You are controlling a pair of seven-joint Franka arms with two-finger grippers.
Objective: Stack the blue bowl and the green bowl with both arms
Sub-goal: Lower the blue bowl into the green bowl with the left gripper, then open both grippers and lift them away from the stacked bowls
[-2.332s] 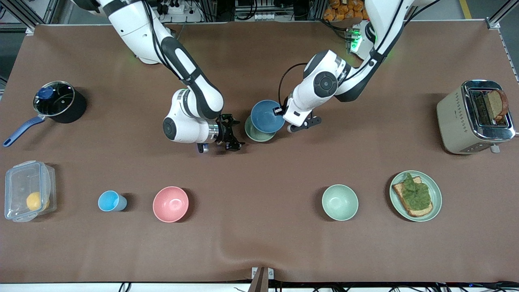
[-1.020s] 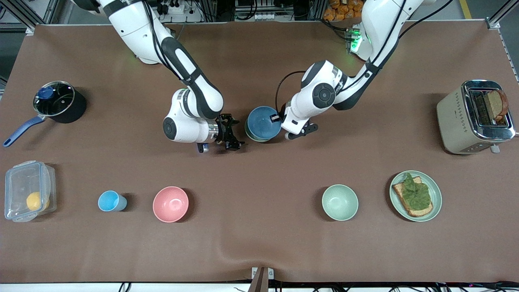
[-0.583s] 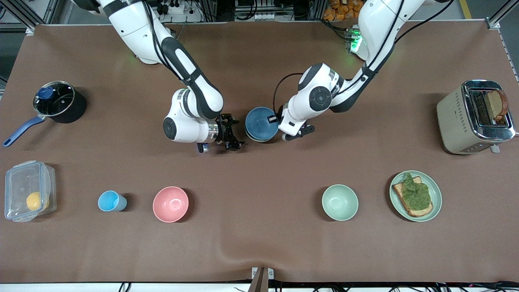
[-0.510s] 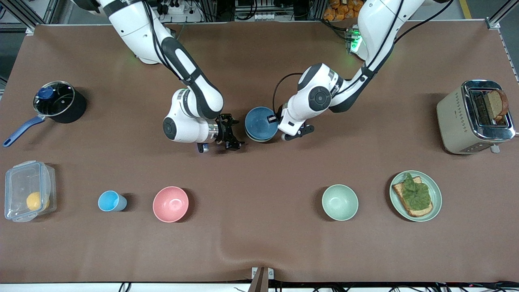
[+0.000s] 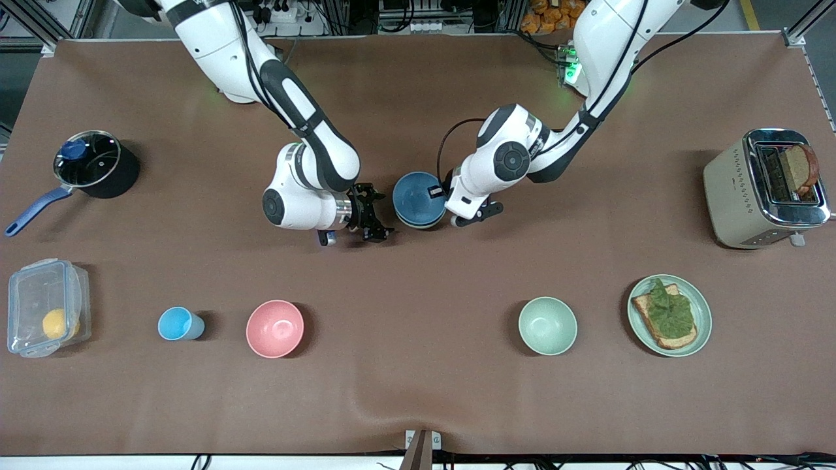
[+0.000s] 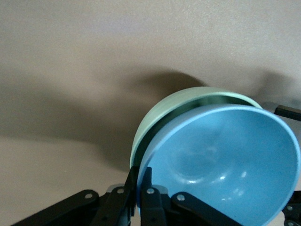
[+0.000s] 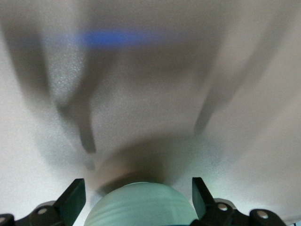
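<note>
Blue bowl [image 5: 418,199] sits at mid-desk in the front view, nested in the green bowl [image 5: 413,224], of which you see only a thin sliver along the rim edge nearer the camera. Your left gripper [image 5: 443,194] pinches the blue bowl's rim on the side toward the left arm's end of the desk, so the release must open away from that rim. Your right gripper [image 5: 372,219] waits just beside the stack, toward the right arm's end, jaws spread and holding nothing. Against the earliest front picture, the blue bowl has come down from an offset, raised position and now covers the green one almost squarely. In the left wrist view, the gripper's fingers [image 6: 141,190] clamp the blue bowl's wall, and the bowl tilts slightly, with a dark gap between its wall and the green rim, so I judge it not fully seated. In the right wrist view, the spread fingers [image 7: 73,200] flank the green bowl's outer wall [image 7: 141,207] without touching it.
</note>
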